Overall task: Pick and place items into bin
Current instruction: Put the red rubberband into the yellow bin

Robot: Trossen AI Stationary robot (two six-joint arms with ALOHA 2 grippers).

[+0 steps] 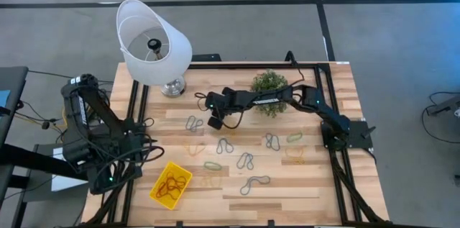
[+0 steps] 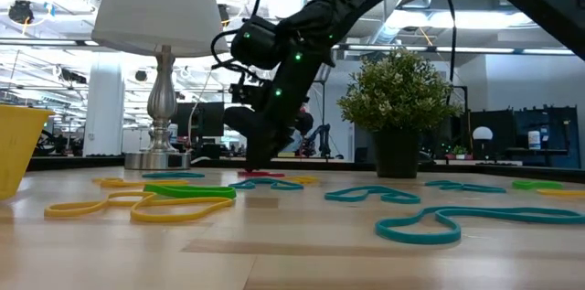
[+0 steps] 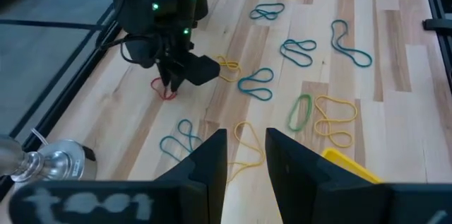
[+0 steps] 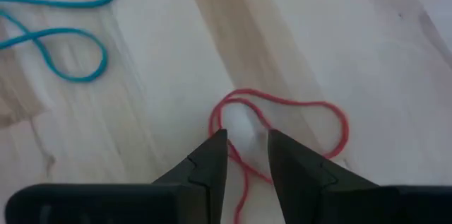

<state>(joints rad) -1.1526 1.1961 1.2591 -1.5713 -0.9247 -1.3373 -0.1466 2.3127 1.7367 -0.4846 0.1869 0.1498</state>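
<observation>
Red loop [image 4: 282, 121] lying flat on the wood between lamp base [image 1: 172, 88] and plant [image 1: 269, 83], a strand passing between slightly parted fingertips of right gripper [image 4: 247, 146], not visibly clamped. Yellow bin [image 1: 171, 184] sitting at near left edge, holding red loops. Left gripper [image 3: 246, 150] hanging parted, empty, well back.

Overhead, table-level, two wrist views

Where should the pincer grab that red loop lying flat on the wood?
Probably from straight above, pinching one thin strand of the red loop where it crosses between the right pincer fingers. It lies flat on the table, so there is no side to grip.
</observation>
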